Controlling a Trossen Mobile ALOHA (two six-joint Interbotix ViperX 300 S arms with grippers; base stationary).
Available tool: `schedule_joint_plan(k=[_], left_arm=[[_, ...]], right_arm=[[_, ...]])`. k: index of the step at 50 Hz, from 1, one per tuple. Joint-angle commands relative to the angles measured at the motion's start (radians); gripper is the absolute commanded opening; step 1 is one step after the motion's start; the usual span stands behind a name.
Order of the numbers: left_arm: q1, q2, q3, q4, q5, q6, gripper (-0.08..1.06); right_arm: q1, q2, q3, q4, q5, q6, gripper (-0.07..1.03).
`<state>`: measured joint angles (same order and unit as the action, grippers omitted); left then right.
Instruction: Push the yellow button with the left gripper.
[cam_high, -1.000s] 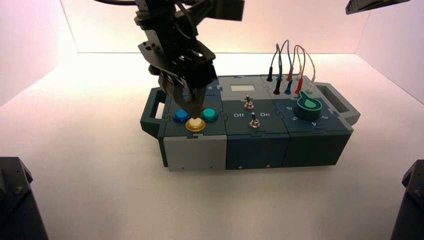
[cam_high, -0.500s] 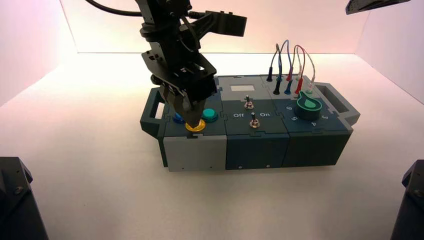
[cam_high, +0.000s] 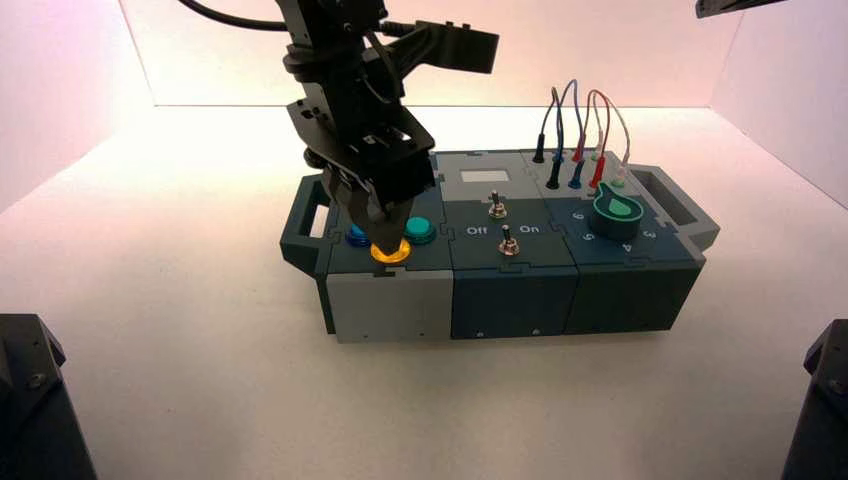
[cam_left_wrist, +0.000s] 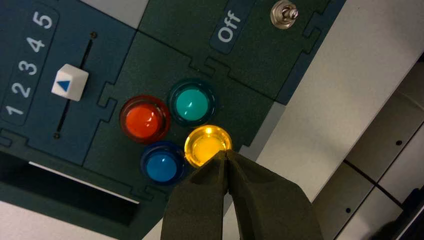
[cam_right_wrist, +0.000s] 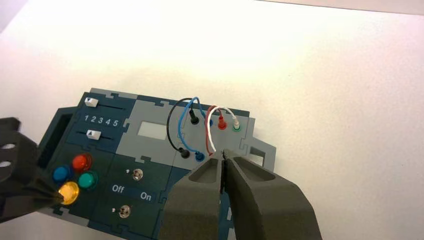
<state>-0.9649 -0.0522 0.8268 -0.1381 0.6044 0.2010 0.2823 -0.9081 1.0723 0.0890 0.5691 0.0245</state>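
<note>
The yellow button sits at the front of a cluster of round buttons on the left part of the box. My left gripper is shut, and its pointed tip rests on the button's edge. In the left wrist view the tip touches the glowing yellow button. The right wrist view shows the button lit, with the left gripper on it. My right gripper is shut and empty, held high over the box's right part.
Red, teal-green and blue buttons crowd the yellow one. A white slider lies behind them. Two toggle switches, a green knob and plugged wires fill the box's middle and right.
My left gripper has come down a little, and its tip now sits on the yellow button. The right arm has risen slightly.
</note>
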Motion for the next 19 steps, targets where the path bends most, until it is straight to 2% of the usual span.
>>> schedule_joint_plan(k=[1,8,19], left_arm=[[0.003,-0.104,0.011,0.005,0.017,0.005,-0.03],[0.003,-0.175,0.034,0.006,0.049,0.005,-0.03],[0.006,-0.206,0.054,0.005,0.048,-0.008,-0.03]], right_arm=[[0.0,0.006,-0.017,0.012,-0.003,0.003,-0.02],[0.008,0.012,-0.021,0.017,0.003,0.002,-0.02],[0.046,0.034,-0.021,0.02,0.018,0.002,-0.02]])
